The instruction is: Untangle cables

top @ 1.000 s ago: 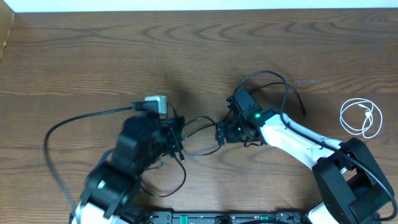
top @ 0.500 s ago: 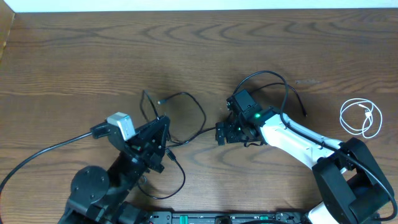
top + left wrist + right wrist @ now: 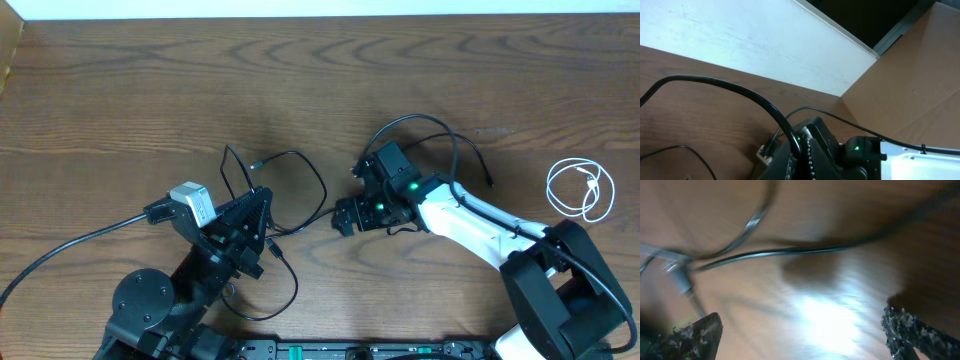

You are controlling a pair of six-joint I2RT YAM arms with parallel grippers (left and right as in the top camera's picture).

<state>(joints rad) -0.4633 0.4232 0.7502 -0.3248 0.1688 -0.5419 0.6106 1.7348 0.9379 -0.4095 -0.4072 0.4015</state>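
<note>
Thin black cables (image 3: 318,182) loop across the middle of the table, with a small plug (image 3: 258,160) at one end. My left gripper (image 3: 264,200) is raised at the lower left and shut on a black cable (image 3: 730,87), which arcs in between its fingers (image 3: 802,150). My right gripper (image 3: 343,216) is open, low over a black cable strand (image 3: 790,252) that runs across the blurred right wrist view above its fingertips (image 3: 695,335). Another black cable (image 3: 462,140) arcs over the right arm. The white cable (image 3: 580,188) lies coiled alone at the far right.
The wooden table (image 3: 120,90) ends at a white strip along the back. The right arm's white link (image 3: 470,215) stretches in from the lower right. A thicker black robot cable (image 3: 60,250) trails left from the left arm.
The left arm has drawn back to the lower left, uncovering a black cable loop at the centre. The right gripper has shifted slightly to the left.
</note>
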